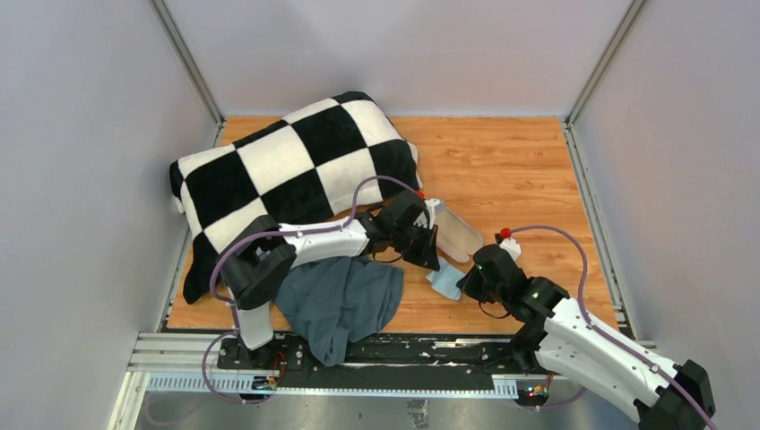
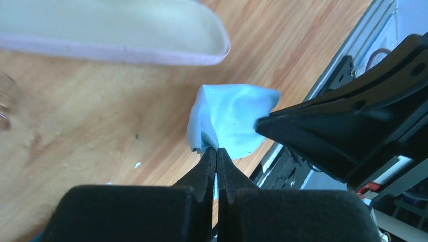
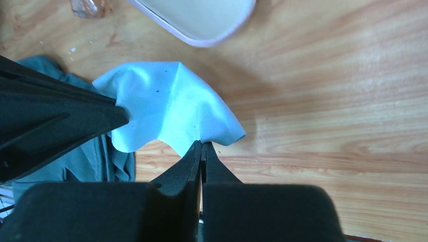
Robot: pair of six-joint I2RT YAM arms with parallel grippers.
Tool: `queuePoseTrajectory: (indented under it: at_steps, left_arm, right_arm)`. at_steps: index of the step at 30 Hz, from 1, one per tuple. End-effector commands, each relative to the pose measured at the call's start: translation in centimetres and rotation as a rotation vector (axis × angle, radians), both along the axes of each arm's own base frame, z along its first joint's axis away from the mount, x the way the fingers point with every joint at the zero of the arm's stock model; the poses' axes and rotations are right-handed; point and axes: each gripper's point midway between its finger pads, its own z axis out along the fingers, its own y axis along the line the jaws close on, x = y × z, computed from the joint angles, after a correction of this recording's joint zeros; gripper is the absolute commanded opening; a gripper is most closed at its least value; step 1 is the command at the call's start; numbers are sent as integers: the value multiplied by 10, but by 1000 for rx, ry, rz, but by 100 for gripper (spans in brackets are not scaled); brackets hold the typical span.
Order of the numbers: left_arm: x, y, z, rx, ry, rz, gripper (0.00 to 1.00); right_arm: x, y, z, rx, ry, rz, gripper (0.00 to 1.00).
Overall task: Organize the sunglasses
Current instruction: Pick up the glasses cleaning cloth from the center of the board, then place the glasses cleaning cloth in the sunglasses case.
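Observation:
A small light-blue cloth (image 1: 444,280) hangs above the wooden table between my two grippers. My left gripper (image 2: 216,149) is shut on one folded corner of the cloth (image 2: 229,118). My right gripper (image 3: 203,143) is shut on the cloth's (image 3: 166,101) opposite edge. The open pink case (image 1: 459,234) lies just beyond, with its pale inside facing up (image 3: 202,15). A translucent glassy bit of the sunglasses (image 3: 90,7) shows at the top edge of the right wrist view, next to the case. In the top view the left arm hides them.
A black-and-white checkered cushion (image 1: 287,170) fills the back left. A grey-teal garment (image 1: 342,303) lies at the near edge under the left arm. Grey walls close in the sides and back. A metal rail (image 1: 376,363) runs along the front.

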Motion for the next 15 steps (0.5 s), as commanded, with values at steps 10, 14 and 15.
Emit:
queuePoseTrajectory:
  at_steps: [10, 14, 15]
  left_arm:
    - [76, -11, 61, -14, -140, 3, 0]
    - [98, -16, 61, -11, -144, 0, 0]
    - [102, -17, 60, -4, -143, -2, 0]
  right_arm:
    - [61, -12, 55, -155, -181, -46, 0]
    - [79, -13, 59, -153, -190, -54, 0]
    - [84, -13, 59, -150, -187, -57, 0]
